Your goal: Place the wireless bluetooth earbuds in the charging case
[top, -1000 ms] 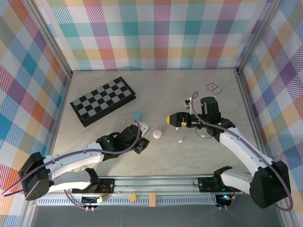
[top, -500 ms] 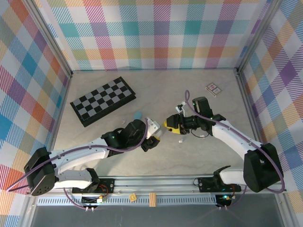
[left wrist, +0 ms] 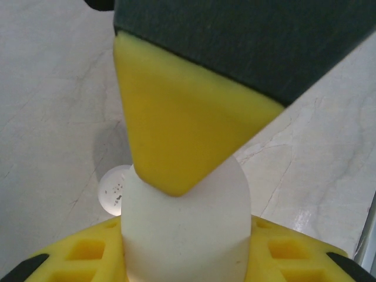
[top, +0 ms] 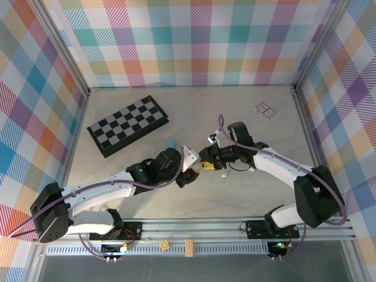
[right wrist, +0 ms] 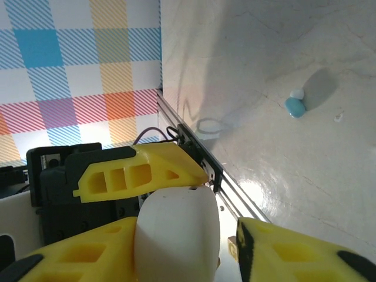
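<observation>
Top external, centre frame: I am pinching the white charging case (left wrist: 185, 235) in the left gripper (top: 192, 167) so the right gripper (top: 205, 164), jaws spread astride it, can take it over; an earbud (left wrist: 114, 189) is lying on the table (left wrist: 47, 88) beside.

I see a pale bench (top: 188, 106) with a faintly veined, stone-like face and a soft sheen. The white charging case (left wrist: 185, 235) looks like smooth matt plastic. The left end effector (left wrist: 185, 261) and right end effector (right wrist: 188, 235) have matt yellow moulded plastic fingers on grainy black bodies. The front rail (top: 205, 226) is brushed metal. The chessboard (top: 128, 124) has a slight shine.
</observation>
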### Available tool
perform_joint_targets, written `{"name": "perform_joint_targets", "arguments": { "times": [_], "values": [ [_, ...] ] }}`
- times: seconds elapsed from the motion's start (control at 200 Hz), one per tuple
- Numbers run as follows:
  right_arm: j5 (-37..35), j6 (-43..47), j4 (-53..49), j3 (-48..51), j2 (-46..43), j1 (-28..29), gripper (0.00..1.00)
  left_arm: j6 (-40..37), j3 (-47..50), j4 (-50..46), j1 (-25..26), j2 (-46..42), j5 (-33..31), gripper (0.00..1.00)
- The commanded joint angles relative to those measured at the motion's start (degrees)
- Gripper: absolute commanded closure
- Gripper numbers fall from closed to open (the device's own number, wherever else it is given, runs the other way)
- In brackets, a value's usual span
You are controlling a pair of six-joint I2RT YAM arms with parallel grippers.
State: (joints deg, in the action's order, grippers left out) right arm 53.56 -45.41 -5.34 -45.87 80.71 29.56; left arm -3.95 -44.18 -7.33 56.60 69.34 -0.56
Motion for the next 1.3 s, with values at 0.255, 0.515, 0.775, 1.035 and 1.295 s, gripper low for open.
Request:
{"name": "perform_joint_targets", "arguments": {
  "times": [0.255,0.515,0.775,1.035,1.295],
  "values": [
    [1.6,-6.66,7.07,0.46,-0.44,0.4,0.81,-0.27,-0.79,4.06,0.44,-0.76,-4.86,0.61],
    [0.18,-7.14,5.74,0.07,-1.81,0.02,0.87,0.33,0.65,7.82,0.38,-1.38,-6.49,0.19],
    [3.17,-16.98,18.07,2.3,-4.53,-6.06,0.91,3.32,7.11,30.03,-2.11,-5.36,-3.03,0.0],
    [4.41,-23.15,24.35,-0.28,-7.6,-11.24,0.9,6.18,12.79,58.2,-8.83,-0.81,7.91,0.0],
    [4.58,-32.61,33.39,-0.43,-7.42,-11.87,0.91,4.04,14.87,80.38,-9.9,9.31,14.34,0.0]
  ]
}}
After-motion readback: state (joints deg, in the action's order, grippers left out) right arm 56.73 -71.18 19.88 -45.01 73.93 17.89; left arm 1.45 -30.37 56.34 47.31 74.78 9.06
